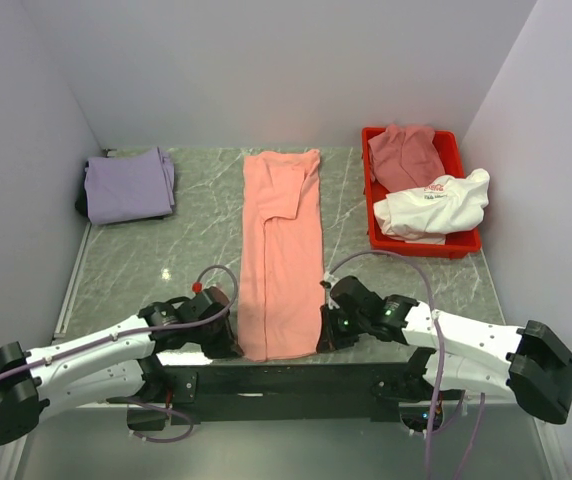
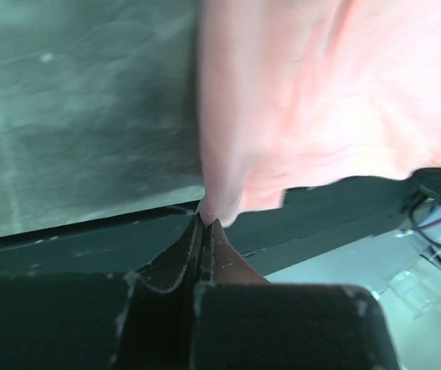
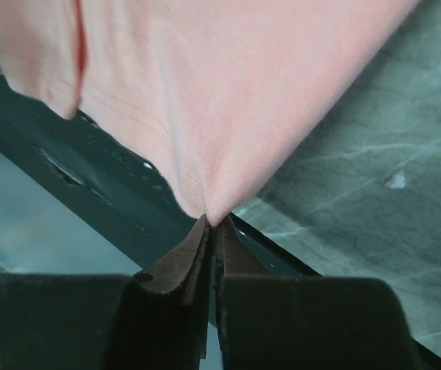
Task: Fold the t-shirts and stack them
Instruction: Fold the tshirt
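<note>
**1. Far left, back of the table [image 1: 196, 240].** A lavender t-shirt [image 1: 129, 186], folded to a rough square. It lies close to the left wall and well apart from the other cloth.

**2. Near edge, left of centre.** The left gripper [image 2: 205, 222]. In its wrist view we see both fingers pressed together with a peak of salmon cloth nipped between the tips. We enter it as clamped on the near left corner of the salmon-pink t-shirt [image 1: 281, 260].

**3. Centre.** The same salmon-pink t-shirt, laid as a long narrow strip running from the near edge toward the back wall. Its sleeves are folded inward at the far end. Its near hem reaches the dark rail [image 1: 296, 378] along the table's front.

**4. Near edge, right of centre.** The right gripper [image 3: 213, 223]. Its fingers are likewise closed tight, gripping the shirt's near right corner, and the cloth fans out from the pinch.

**5. Back right.** A red bin [image 1: 421, 247] on the table near the right wall. We count two garments in it:
- a dusty rose t-shirt [image 1: 404, 157], crumpled at the far end
- a white t-shirt [image 1: 436, 205] with small red print, bunched at the near end and drooping over the bin's right rim
</note>
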Robot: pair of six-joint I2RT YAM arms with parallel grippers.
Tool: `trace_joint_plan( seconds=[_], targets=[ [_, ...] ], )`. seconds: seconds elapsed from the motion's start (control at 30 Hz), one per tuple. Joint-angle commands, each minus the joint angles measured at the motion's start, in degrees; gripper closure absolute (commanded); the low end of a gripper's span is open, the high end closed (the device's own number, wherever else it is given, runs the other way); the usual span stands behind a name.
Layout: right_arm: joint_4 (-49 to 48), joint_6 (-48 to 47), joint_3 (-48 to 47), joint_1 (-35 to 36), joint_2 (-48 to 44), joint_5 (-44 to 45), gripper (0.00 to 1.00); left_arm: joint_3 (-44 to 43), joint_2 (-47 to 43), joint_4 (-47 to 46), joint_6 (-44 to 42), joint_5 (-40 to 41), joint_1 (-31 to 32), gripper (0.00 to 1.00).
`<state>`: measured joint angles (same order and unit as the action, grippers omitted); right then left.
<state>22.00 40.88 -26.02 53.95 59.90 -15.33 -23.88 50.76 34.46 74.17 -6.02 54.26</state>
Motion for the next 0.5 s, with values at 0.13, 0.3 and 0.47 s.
trace_joint_plan(
  seconds=[0.13,0.3,0.47],
  targets=[
    [0.7,-5.2,-7.5,-8.6,0.4,1.9,1.0,-6.6,5.1,-5.7,-3.2,5.8,-0.8,1.0],
    [1.8,-8.8,-13.2,-13.8,1.7,3.2,1.0,-13.0,10.7,-4.6,-6.0,8.8,-4.1,1.0],
    [0.7,-9.6,-16.8,-16.5,5.4,4.3,1.0,-18.0,13.7,-6.2,-10.8,9.8,-11.0,1.0]
  ],
)
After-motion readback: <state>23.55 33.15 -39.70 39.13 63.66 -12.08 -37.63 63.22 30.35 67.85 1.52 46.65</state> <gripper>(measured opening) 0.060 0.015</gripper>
